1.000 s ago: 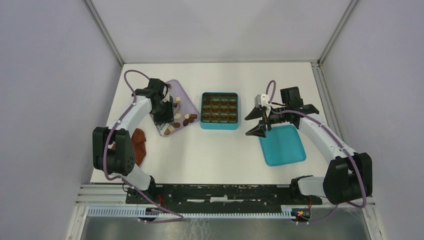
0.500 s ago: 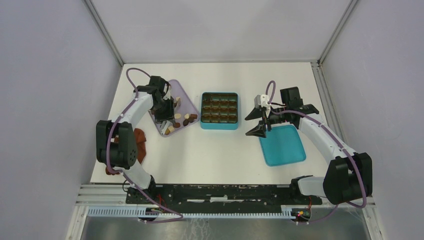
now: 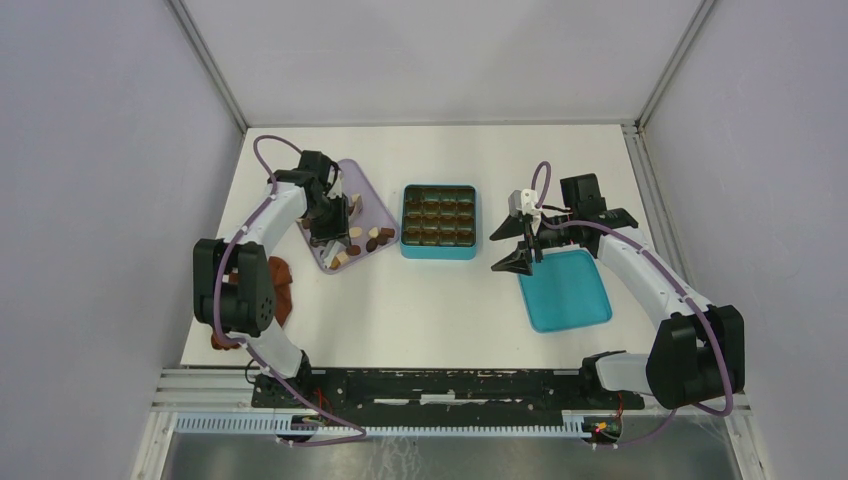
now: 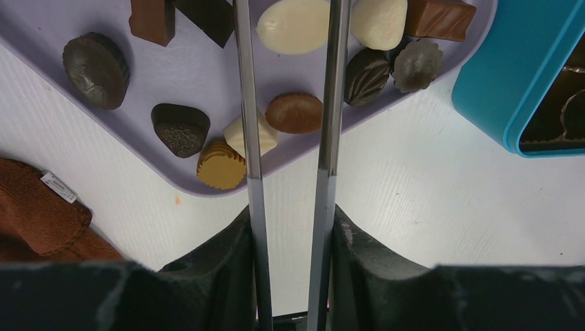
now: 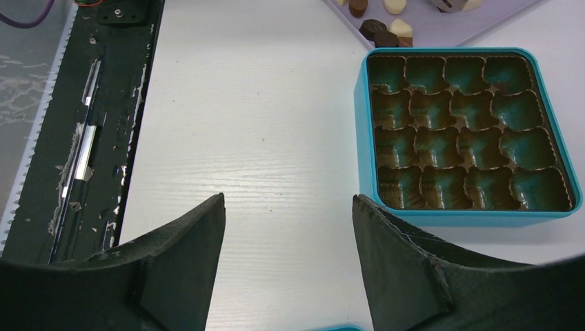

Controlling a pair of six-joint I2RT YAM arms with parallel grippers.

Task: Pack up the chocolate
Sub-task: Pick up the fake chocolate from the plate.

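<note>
Several chocolate pieces (image 3: 375,238) lie on the lilac tray (image 3: 365,185). My left gripper (image 3: 328,222) points down into it. In the left wrist view its two long metal blades run to the top edge, the left gripper (image 4: 288,7) straddling a cream oval chocolate (image 4: 293,24) and a brown oval one (image 4: 294,112). The cream piece fills the gap between the blades and still lies on the tray (image 4: 193,76); I cannot tell if it is gripped. My right gripper (image 3: 515,245) (image 5: 288,207) hangs open and empty over bare table.
The teal box (image 3: 438,222) (image 5: 469,131) of empty cells stands beside the tray. Its teal lid (image 3: 565,290) lies under the right arm. A reddish-brown cloth (image 3: 275,290) (image 4: 41,221) lies left of the tray, by the left arm's elbow.
The left arm drew in a little over the tray a second ago and is still moving slowly. The right arm has not moved.
</note>
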